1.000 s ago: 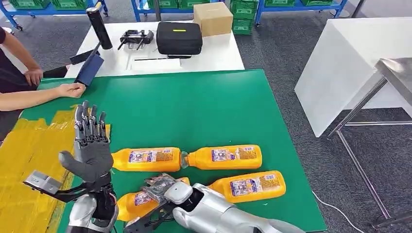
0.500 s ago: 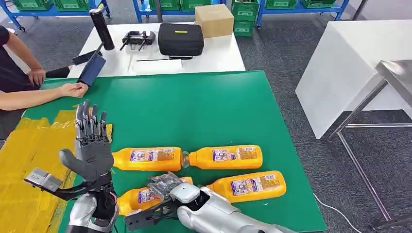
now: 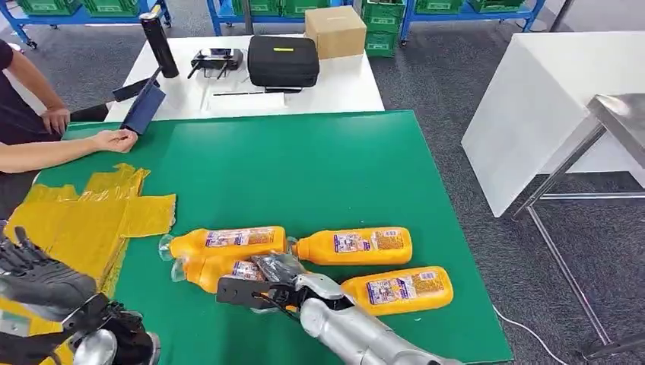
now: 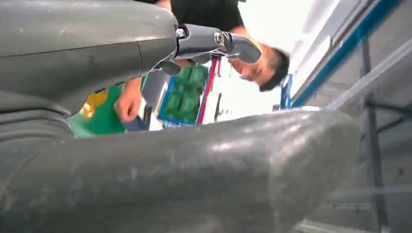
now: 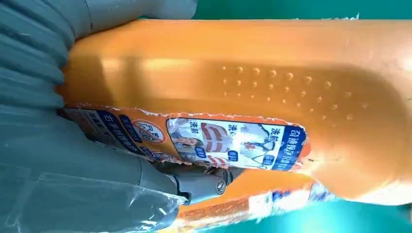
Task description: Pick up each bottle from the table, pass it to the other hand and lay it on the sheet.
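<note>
Gripping an orange plastic bottle (image 3: 220,271) with a blue-and-white printed label, the right hand (image 3: 278,275) has its fingers wrapped round the body; the bottle lies just beside three matching ones on the green table mat (image 3: 304,175). The left hand (image 3: 34,277) is raised near the crumpled yellow sheet (image 3: 84,220), fingers apart, holding nothing.

A grey carpeted floor (image 3: 449,76) spreads at twelve o'clock. Blue metal shelving (image 3: 243,9) with green plastic crates (image 3: 380,19) lines the far edge. A white rectangular table (image 3: 335,84) stands centre; a white block-shaped cabinet (image 3: 548,99) and a steel-framed table (image 3: 616,114) stand at three o'clock.
</note>
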Controlling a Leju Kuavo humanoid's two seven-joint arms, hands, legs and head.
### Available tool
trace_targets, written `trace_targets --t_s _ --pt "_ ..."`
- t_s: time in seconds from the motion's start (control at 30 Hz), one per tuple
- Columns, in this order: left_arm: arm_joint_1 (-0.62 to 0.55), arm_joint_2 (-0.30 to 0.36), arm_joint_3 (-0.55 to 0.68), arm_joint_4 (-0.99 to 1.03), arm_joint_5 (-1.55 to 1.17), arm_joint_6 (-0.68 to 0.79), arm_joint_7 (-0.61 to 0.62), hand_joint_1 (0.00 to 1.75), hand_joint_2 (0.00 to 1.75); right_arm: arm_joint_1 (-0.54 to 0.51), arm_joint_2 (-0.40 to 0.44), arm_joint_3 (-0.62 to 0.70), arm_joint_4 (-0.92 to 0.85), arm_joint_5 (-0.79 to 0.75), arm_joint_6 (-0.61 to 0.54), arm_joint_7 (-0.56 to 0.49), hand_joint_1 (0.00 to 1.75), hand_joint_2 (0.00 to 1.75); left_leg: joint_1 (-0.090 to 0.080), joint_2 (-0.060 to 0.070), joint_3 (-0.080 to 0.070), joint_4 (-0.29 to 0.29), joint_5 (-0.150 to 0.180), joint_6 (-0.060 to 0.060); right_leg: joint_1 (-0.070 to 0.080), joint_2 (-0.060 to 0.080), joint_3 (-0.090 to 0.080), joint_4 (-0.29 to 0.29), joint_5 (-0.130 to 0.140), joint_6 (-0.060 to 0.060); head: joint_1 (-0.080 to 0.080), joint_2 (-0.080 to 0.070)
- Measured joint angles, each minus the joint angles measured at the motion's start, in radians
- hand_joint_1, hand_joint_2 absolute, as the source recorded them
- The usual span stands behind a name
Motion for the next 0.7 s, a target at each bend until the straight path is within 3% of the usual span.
trace_targets --t_s 0.13,0.2,0.23,0.33,0.37,0.43,0.53,0.7 --pt "0.028 -0.031 0.064 -0.053 0.060 -0.011 0.000 0.00 0.00 0.052 -0.016 -0.083 -0.065 -0.133 -0.036 -0.129 1.75 1.75 0.002 0.004 -0.003 0.000 0.000 -0.002 0.001 0.004 -0.006 0.000 0.003 -0.001 -0.001 0.000" --pt "0.045 -0.032 0.081 -0.045 0.178 -0.089 0.010 0.00 0.00 0.114 -0.036 -0.129 -0.136 -0.189 -0.057 -0.176 1.75 1.75 0.002 0.004 -0.002 0.000 0.000 -0.001 0.001 0.004 -0.006 0.000 0.004 0.000 -0.002 0.000" --pt "0.049 -0.028 0.081 -0.030 0.244 -0.153 0.043 0.00 1.75 0.151 -0.045 -0.150 -0.183 -0.213 -0.063 -0.193 1.75 1.75 0.002 0.003 -0.001 0.001 0.000 -0.001 0.001 0.003 -0.005 0.000 0.007 0.003 -0.001 0.000" --pt "0.053 0.028 0.054 0.079 0.464 -0.543 0.282 0.00 1.75 0.263 -0.078 -0.194 -0.360 -0.272 -0.066 -0.259 1.75 1.75 0.003 -0.002 -0.007 0.001 0.001 -0.001 0.003 -0.001 -0.005 0.001 0.010 0.004 -0.002 0.000" --pt "0.058 0.039 0.047 0.108 0.472 -0.648 0.291 0.00 1.75 0.288 -0.087 -0.198 -0.397 -0.283 -0.062 -0.285 1.75 1.75 0.004 -0.002 -0.012 0.001 0.001 -0.001 0.003 -0.001 -0.002 0.002 0.010 0.004 -0.001 0.000" --pt "0.061 0.064 0.026 0.166 0.450 -0.802 0.293 0.00 1.75 0.333 -0.106 -0.209 -0.467 -0.302 -0.044 -0.333 1.75 1.75 0.004 0.001 -0.020 0.001 0.003 -0.003 0.003 0.000 -0.010 0.004 0.013 0.002 -0.002 0.000" --pt "0.083 0.101 -0.017 0.207 0.409 -0.926 0.300 0.00 1.75 0.370 -0.128 -0.212 -0.552 -0.308 -0.024 -0.366 1.75 1.75 0.004 0.001 -0.029 0.002 0.003 -0.003 0.003 0.000 -0.020 0.004 0.013 0.002 -0.002 0.000" --pt "0.095 0.135 -0.063 0.238 0.401 -0.971 0.315 0.00 1.75 0.389 -0.145 -0.212 -0.635 -0.308 -0.014 -0.375 1.75 1.75 0.004 -0.001 -0.033 0.002 0.003 -0.003 0.003 -0.001 -0.023 0.004 0.012 0.002 -0.002 0.000"
